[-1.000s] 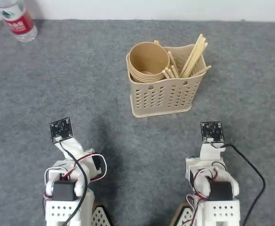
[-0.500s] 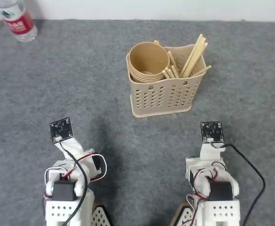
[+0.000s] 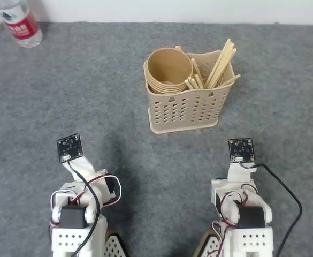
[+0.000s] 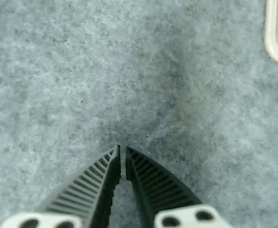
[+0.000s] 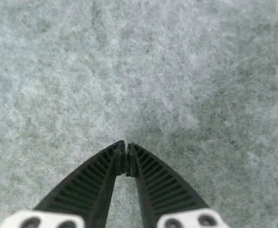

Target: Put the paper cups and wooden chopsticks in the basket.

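Since the paper cups (image 3: 169,67) and chopsticks (image 3: 220,61) already stand in the basket (image 3: 185,110), the task looks done; the left gripper (image 4: 122,151) and right gripper (image 5: 126,144) sit narrow and empty, with nothing left to fetch.

- One basket (image 3: 188,110).
- One nested stack of paper cups (image 3: 169,67): several rims, too tightly packed for an exact count.
- One bundle of wooden chopsticks (image 3: 220,61): more than six sticks, too crowded for an exact count.
- One plastic bottle (image 3: 20,24).
- Two arms: left arm (image 3: 78,201), right arm (image 3: 242,206).
- Two tools, one per arm: left tool (image 4: 122,154), right tool (image 5: 126,147).
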